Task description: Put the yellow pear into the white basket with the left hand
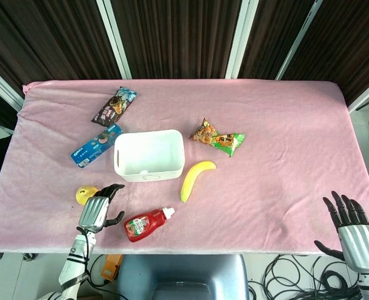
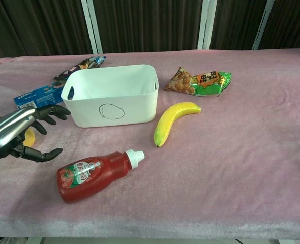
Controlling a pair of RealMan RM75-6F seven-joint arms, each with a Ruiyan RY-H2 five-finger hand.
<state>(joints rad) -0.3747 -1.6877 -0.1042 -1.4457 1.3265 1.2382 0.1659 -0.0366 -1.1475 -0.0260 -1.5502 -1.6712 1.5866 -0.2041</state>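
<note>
The yellow pear [image 1: 84,194] lay on the pink table [image 1: 284,162] near its front left edge, left of the white basket [image 1: 149,154]. The left hand [image 1: 99,209] hovered just beside the pear, fingers spread and holding nothing. The right hand [image 1: 353,228] was open too, off the front right corner.

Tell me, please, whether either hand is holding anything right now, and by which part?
Nothing is held. The left hand hovers open beside the yellow pear, its fingers not closed on it. The right hand is open at the table's edge, away from everything.
</note>
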